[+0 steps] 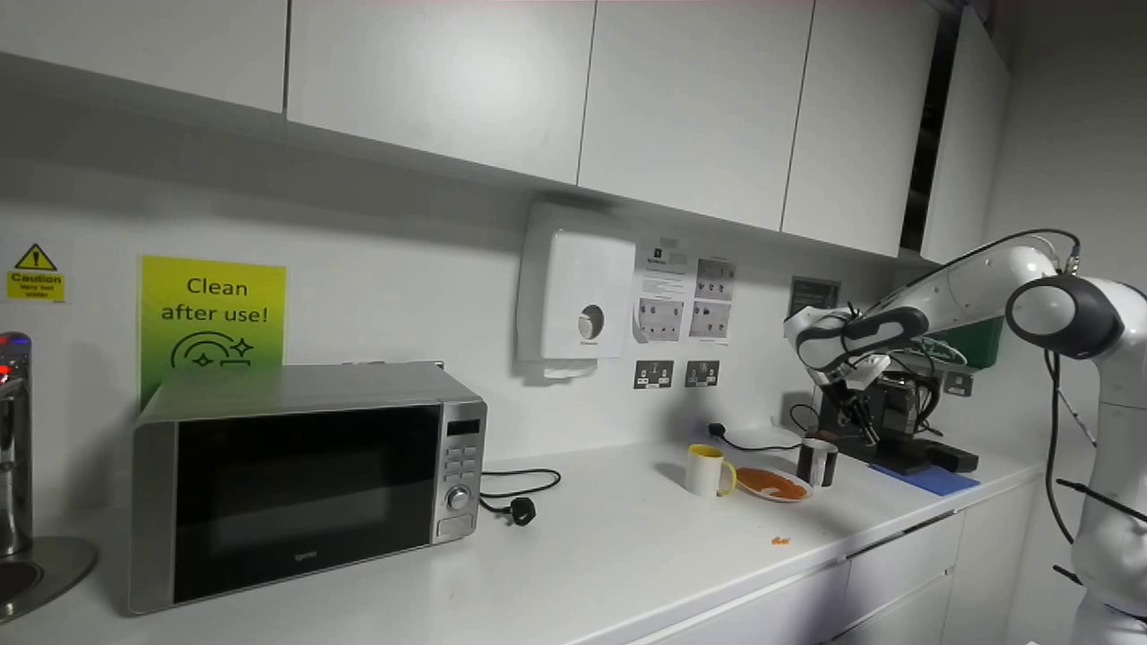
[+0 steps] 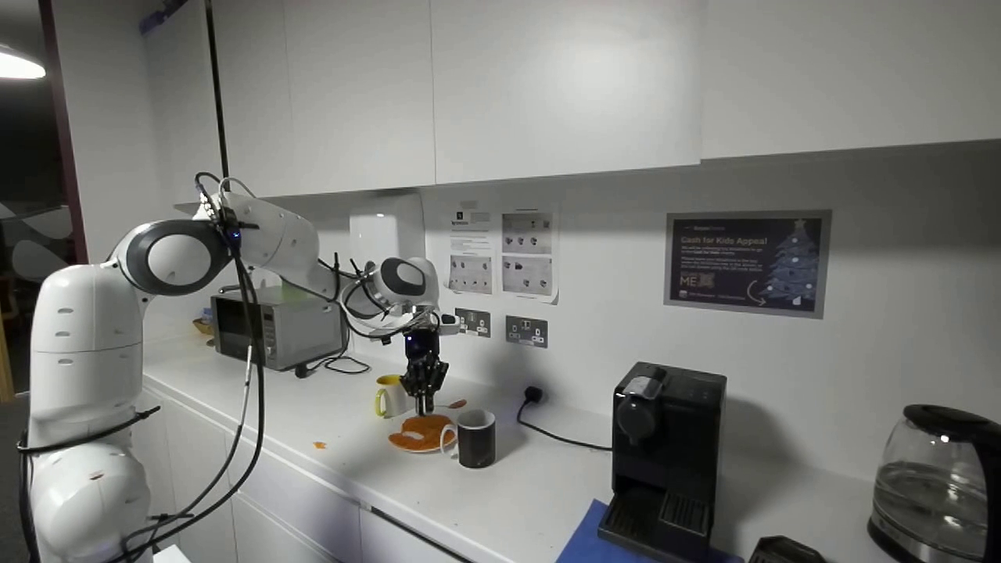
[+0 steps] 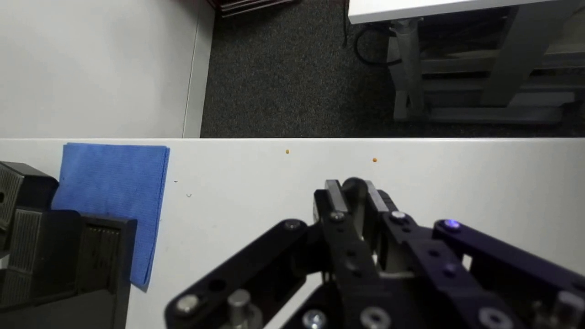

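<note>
In an exterior view, the microwave (image 2: 303, 332) sits at left, then a white mug with a yellow handle (image 2: 393, 396). Next, the gripper (image 2: 425, 407) hangs above the counter (image 2: 539, 469), its fingers (image 3: 336, 196) clamped on a dark-handled utensil (image 3: 355, 186) whose orange-brown end (image 2: 458, 404) points toward the wall (image 2: 594, 360). Under it in that view lies a white plate (image 2: 410, 435) of orange food (image 2: 430, 425); just beside stands a dark mug (image 2: 476, 439), then, well apart, a coffee machine (image 2: 674, 446) and a glass jug (image 2: 927, 485).

In an exterior view, the bent arm (image 2: 278, 234) reaches right. Its gripper (image 3: 356, 195) points down, fingers (image 3: 336, 197) pinched nearly together.
</note>
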Robot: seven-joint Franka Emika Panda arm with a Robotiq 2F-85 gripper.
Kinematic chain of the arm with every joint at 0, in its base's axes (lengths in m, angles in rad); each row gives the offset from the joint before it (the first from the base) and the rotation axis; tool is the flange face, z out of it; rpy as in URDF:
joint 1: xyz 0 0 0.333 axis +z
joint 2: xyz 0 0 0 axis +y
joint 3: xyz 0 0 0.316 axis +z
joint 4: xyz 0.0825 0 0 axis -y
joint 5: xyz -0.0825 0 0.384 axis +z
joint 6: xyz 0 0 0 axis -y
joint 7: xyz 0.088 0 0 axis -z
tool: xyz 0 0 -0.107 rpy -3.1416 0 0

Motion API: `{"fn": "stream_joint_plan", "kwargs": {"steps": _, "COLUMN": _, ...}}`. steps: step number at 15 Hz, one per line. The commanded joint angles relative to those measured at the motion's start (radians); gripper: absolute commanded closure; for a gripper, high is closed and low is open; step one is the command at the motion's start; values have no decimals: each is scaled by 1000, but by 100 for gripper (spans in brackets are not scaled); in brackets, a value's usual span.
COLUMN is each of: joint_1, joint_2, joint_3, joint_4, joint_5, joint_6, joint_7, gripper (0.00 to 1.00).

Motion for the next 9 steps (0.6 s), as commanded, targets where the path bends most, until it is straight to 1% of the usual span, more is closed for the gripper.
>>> {"fn": "stream_joint_plan", "kwargs": {"steps": 1, "joint_1": -21, "joint_2": -18, "joint_3": -11, "joint_4": 1, "joint_5": 12, "joint_6": 32, "joint_7": -12, "gripper": 97}}
{"fn": "stream_joint_plan", "kwargs": {"steps": 9, "joint_1": -32, "joint_2": 10, "joint_3": -15, "joint_4": 52, "joint_5": 14, "joint_6": 46, "joint_7": -38, "gripper": 97}}
